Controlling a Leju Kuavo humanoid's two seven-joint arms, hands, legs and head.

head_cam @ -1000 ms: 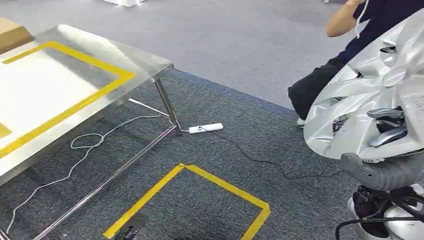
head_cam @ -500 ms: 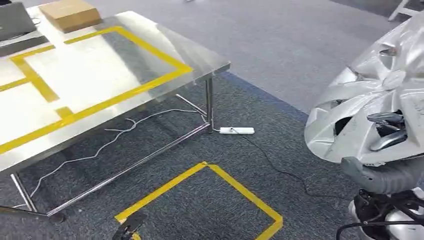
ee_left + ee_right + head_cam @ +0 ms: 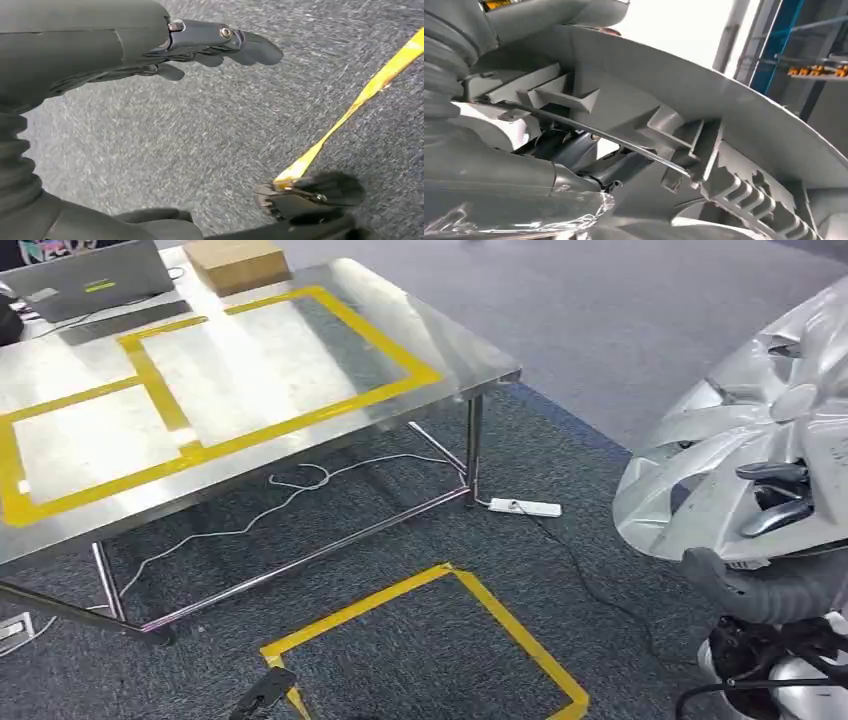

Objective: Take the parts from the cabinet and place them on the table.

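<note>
Closest in, the right robot hand [image 3: 775, 502] grips a silver wheel cover [image 3: 720, 460], a spoked plastic hubcap held up at the right of the head view, with its dark fingers [image 3: 770, 472] hooked through an opening between the spokes and the grey ribbed wrist cover just below. The right wrist view looks at the ribbed back side of the wheel cover [image 3: 704, 145], where a thin wire ring runs across its clips. The left robot hand [image 3: 210, 45] hangs low above the grey carpet [image 3: 200, 130], holding nothing, fingers stretched out and slightly apart. On the carpet ahead lies a square outline of yellow tape [image 3: 420, 640]. Beyond it a white power strip [image 3: 524, 507] rests beside a leg of the steel desk [image 3: 470, 365], with a black cable and a white cable trailing from it, the white one running under the desk. The desk top carries yellow tape frames [image 3: 170, 405], none of them holding a part. At the far edge of the desk sit a brown cardboard box [image 3: 236, 262] and a grey laptop [image 3: 85, 280].
</note>
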